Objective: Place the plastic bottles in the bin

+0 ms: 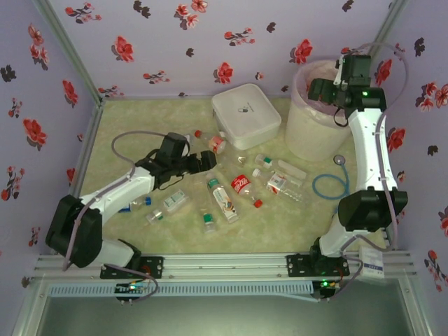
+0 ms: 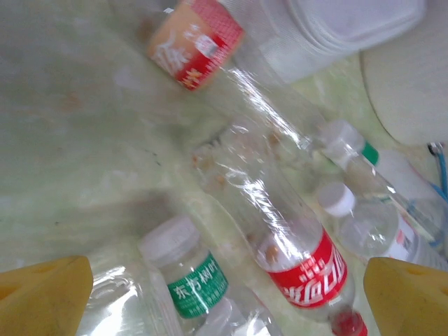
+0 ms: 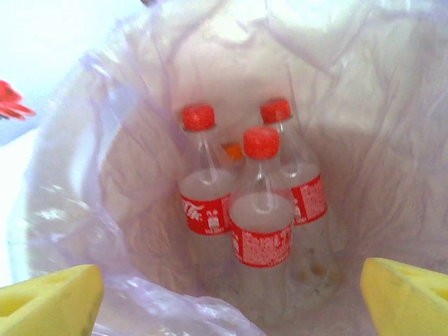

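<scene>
Several clear plastic bottles lie scattered mid-table, among them a red-label bottle (image 1: 241, 183) and a white-label bottle (image 1: 225, 199). My left gripper (image 1: 203, 162) hovers over them, open. In the left wrist view it (image 2: 227, 301) has a red-label bottle (image 2: 301, 266) and a green-label bottle (image 2: 189, 276) lying below, between its yellow fingertips (image 2: 42, 297), neither of them gripped. My right gripper (image 1: 323, 91) hangs open over the bin (image 1: 308, 133) at the back right. Below it (image 3: 231, 297), three red-capped cola bottles (image 3: 260, 224) rest inside the bag liner (image 3: 84, 175).
A flat white lidded box (image 1: 246, 115) sits left of the bin, with another bottle (image 1: 217, 143) at its near corner. A blue cable loop (image 1: 329, 185) lies on the table in front of the bin. Flowered walls close in the back and sides.
</scene>
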